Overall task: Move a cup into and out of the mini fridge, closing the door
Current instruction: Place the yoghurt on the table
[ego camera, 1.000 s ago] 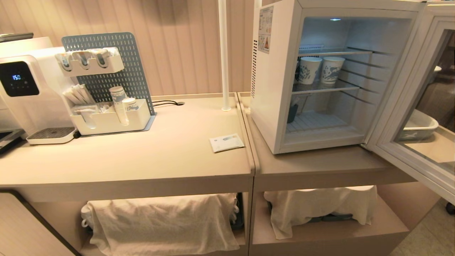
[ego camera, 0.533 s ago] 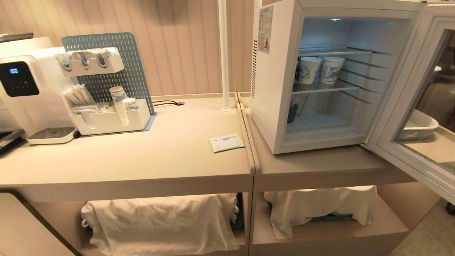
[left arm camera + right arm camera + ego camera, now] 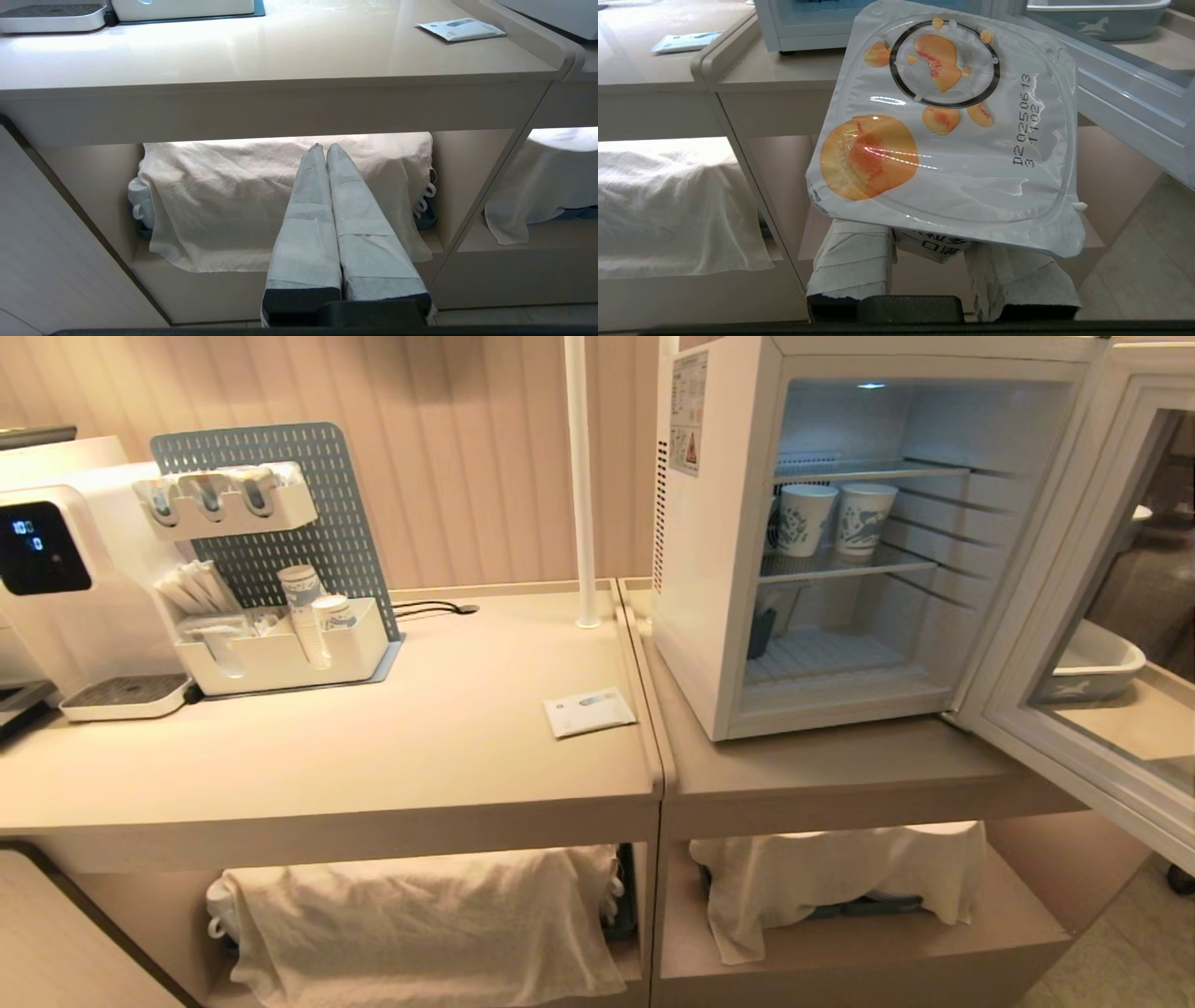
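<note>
Whole counter view shifted slightly left.

Cup lid hides its body and the right gripper fingertips; door cut off at frame edge.

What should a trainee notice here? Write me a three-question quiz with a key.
1. True or false: the fridge door is shut.
2. What does the right hand hold?
a) a paper cup
b) the peach yogurt cup
c) nothing
3. How many paper cups stand on the fridge's middle shelf?

Key: 1. False, the door stands open. 2. b. 3. Two.
</note>
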